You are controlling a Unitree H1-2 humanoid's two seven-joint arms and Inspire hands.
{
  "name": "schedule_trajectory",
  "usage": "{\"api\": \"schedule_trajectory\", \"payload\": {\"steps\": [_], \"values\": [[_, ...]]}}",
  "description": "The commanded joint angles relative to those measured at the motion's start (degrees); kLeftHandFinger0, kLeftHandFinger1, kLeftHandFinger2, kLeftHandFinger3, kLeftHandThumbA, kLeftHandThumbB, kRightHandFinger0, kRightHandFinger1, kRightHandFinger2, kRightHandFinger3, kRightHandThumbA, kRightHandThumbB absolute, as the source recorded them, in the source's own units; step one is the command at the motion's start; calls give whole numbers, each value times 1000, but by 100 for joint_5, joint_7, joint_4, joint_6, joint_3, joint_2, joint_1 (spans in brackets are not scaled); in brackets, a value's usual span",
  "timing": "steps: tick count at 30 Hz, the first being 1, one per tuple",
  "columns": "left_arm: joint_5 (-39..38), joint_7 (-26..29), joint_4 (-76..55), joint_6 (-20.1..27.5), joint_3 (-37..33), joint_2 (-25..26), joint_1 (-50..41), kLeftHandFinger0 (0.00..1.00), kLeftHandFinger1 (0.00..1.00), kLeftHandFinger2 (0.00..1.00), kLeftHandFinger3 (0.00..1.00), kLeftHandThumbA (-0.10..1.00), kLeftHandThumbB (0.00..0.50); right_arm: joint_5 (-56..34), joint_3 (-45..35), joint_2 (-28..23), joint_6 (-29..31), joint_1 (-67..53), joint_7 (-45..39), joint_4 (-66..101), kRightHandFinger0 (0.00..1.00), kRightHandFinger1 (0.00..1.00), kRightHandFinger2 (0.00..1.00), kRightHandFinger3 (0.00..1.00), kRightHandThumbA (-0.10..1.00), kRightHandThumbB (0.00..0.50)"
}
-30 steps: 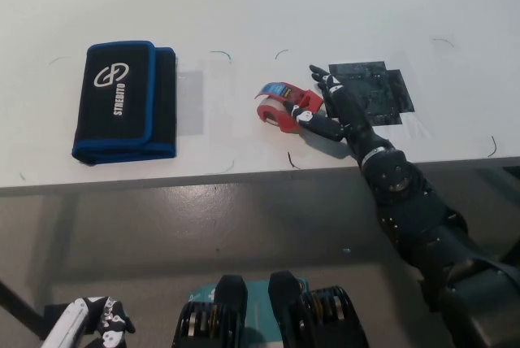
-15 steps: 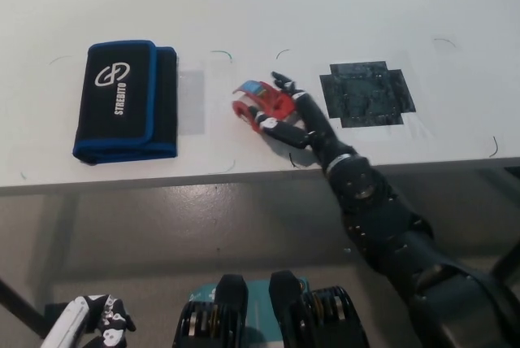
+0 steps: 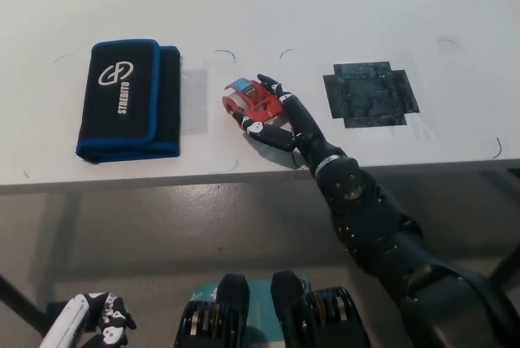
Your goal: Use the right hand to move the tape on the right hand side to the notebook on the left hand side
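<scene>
A red tape dispenser (image 3: 249, 102) with a blue roll sits in my black right hand (image 3: 272, 116), whose fingers are spread around it, just above the white table (image 3: 325, 6) near its middle. To the left lies the black notebook case (image 3: 130, 97) with blue edging and white lettering, about a hand's width from the tape. My white left hand (image 3: 104, 317) rests low at the bottom left, below the table edge, fingers curled.
A dark square patch (image 3: 370, 93) marks the table at the right, just right of where the tape stood before. The table's front edge (image 3: 244, 176) runs just under my right wrist. Small pen marks dot the surface.
My right hand has carried the tape dispenser leftward, away from the dark patch and towards the notebook case. The left hand has stayed put.
</scene>
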State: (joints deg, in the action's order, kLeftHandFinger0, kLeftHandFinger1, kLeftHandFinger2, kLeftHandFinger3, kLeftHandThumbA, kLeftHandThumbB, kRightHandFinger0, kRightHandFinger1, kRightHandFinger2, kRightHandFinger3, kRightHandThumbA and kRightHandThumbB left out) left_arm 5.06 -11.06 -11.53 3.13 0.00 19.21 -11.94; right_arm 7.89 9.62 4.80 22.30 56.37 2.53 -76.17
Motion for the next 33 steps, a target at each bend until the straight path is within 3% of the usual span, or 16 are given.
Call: {"api": "schedule_trajectory", "payload": {"steps": [1,8,10,15,33], "values": [[-29,-63,-204,-16,32,111,14,302,234,258,407,339,24,93,126,262,84,214,-355,-41,1000,1000,1000,1000,759,406],[58,-42,-213,10,21,117,24,284,222,248,408,337,21,9,62,224,50,264,-425,-20,1000,1000,1000,1000,724,402],[-11,-55,-166,60,28,110,32,284,221,247,406,322,22,-18,47,250,34,284,-473,-4,1000,1000,1000,1000,745,443],[-25,-52,-153,37,36,104,29,291,226,252,408,304,20,100,168,378,107,283,-418,21,1000,1000,1000,1000,721,403],[-34,-51,-182,43,34,95,-18,296,225,249,407,328,18,70,257,509,233,233,-454,11,1000,1000,1000,1000,735,426]]}}
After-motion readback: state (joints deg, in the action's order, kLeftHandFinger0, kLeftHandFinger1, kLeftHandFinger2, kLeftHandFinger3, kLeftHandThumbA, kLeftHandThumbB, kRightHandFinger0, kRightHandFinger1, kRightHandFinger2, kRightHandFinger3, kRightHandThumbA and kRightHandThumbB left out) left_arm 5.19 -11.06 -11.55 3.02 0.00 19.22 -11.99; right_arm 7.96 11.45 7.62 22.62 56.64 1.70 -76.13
